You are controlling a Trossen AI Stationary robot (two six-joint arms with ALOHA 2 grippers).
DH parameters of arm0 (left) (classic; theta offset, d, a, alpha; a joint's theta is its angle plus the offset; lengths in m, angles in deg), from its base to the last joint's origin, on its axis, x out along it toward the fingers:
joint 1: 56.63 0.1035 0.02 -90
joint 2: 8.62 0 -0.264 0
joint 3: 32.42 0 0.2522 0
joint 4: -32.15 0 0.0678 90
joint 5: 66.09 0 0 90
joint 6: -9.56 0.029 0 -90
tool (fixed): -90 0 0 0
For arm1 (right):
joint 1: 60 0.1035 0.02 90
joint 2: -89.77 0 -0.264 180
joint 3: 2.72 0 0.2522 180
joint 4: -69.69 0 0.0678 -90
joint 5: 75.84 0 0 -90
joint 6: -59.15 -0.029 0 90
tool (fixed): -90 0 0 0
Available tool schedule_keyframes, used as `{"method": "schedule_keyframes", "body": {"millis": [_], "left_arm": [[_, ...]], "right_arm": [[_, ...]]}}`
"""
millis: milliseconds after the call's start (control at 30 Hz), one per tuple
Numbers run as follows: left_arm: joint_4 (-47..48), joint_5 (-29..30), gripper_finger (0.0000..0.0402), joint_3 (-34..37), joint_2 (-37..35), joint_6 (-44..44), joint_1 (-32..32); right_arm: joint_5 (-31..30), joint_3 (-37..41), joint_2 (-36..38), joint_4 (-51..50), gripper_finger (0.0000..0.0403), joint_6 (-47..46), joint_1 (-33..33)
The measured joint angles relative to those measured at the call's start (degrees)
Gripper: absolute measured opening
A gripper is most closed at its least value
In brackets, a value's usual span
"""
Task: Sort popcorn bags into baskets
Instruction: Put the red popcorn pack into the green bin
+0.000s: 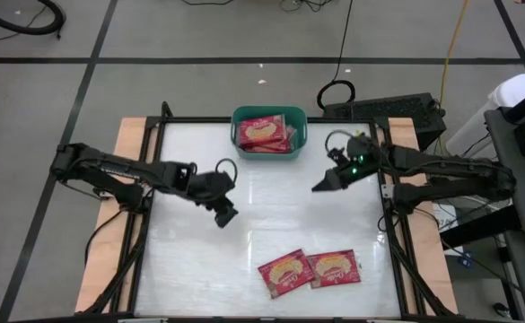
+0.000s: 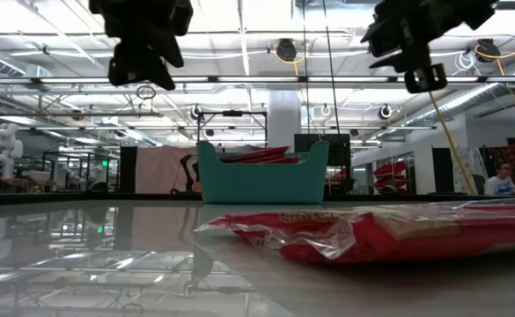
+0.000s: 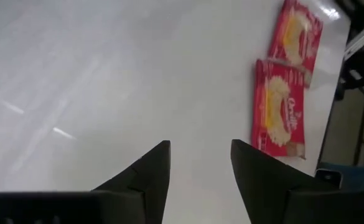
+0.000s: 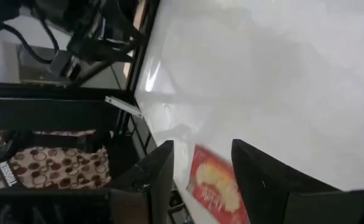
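Observation:
A teal basket (image 1: 269, 142) stands at the table's far edge, middle, and holds red popcorn bags (image 1: 264, 132). Two more red popcorn bags (image 1: 285, 272) (image 1: 336, 267) lie flat side by side near the table's front edge, popcorn picture up. My left gripper (image 1: 227, 216) hangs open above the table's left middle, and the two bags (image 3: 280, 112) (image 3: 295, 34) show ahead of it. My right gripper (image 1: 319, 187) hangs open above the right middle, right of the basket, slanting down; one bag (image 4: 214, 185) shows past its fingers. Both grippers are empty.
White table top (image 1: 199, 269) inside a dark frame, with wooden side strips (image 1: 129, 144). In the low view the basket (image 2: 261, 180) stands far off and a bag (image 2: 371, 233) lies close to the camera. A person (image 2: 501, 180) sits in the room behind.

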Motion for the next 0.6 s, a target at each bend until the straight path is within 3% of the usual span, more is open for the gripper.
{"method": "schedule_keyframes", "body": {"millis": [200,300,600], "left_arm": [[0.1,4.8,0.0175,0.0,1.2,-5.9,-6.9],[0.4,6.4,0.0168,0.1,1.8,-9.7,-10.4],[-6.5,13.1,0.0152,-0.1,3.4,-17.9,-19.0]], "right_arm": [[-10.2,0.0,-1.1,-0.1,0.0155,-8.3,14.0],[-12.5,0.0,-3.6,-0.2,0.0155,-9.8,19.6],[-9.4,0.0,-17.8,2.7,0.0155,-9.0,29.6]]}}
